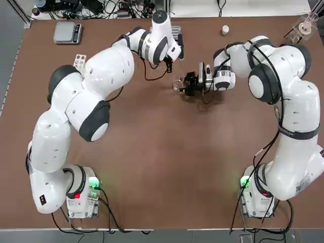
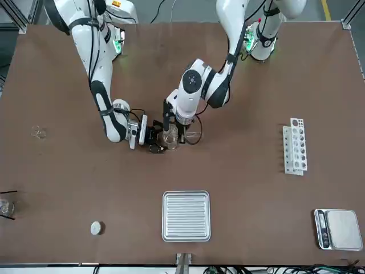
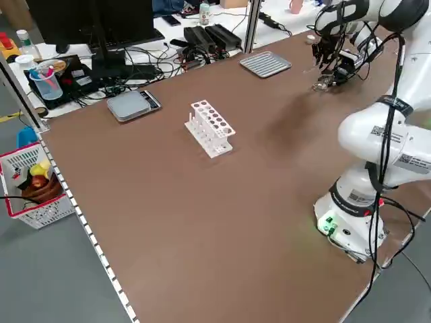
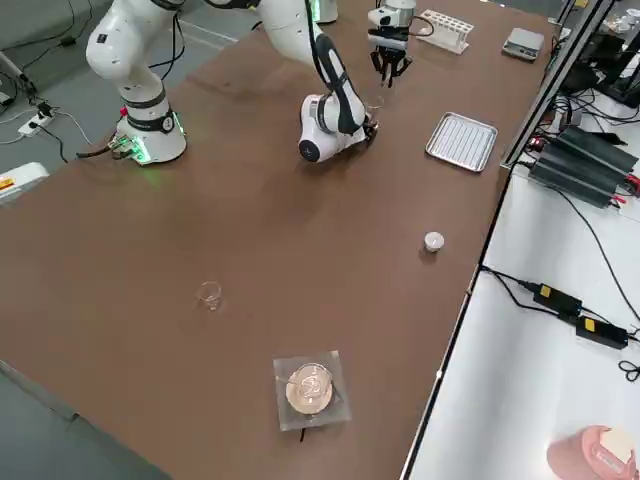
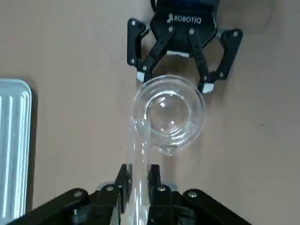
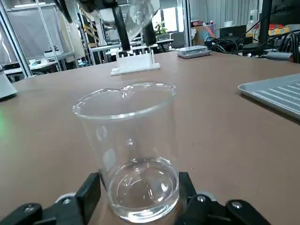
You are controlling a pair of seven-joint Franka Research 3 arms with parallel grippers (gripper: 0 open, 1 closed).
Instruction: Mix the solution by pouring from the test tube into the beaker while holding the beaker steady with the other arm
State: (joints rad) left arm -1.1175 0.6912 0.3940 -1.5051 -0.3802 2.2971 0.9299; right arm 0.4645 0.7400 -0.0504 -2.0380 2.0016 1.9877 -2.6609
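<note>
The beaker [image 5: 169, 112] is a clear glass cup standing upright on the brown table [image 1: 167, 152], a little beyond its middle. My right gripper [image 6: 137, 183] reaches in low from the right and is shut on the beaker [image 6: 131, 150], one finger on each side of its base. My left gripper [image 5: 139, 172] hangs above it, shut on the clear test tube [image 5: 138, 154]. The tube's open end lies over the beaker's rim. In the top view the left gripper [image 1: 172, 54] sits just behind the beaker [image 1: 178, 84] and the right gripper [image 1: 190, 83].
A white test tube rack [image 1: 79, 62] and a grey scale [image 1: 68, 32] stand at the far left. A ribbed metal tray [image 2: 186, 215] lies behind the beaker. A small white cap [image 1: 225, 30], a small glass piece [image 2: 39, 132] and a flask on a stand [image 1: 306, 25] are at the far right.
</note>
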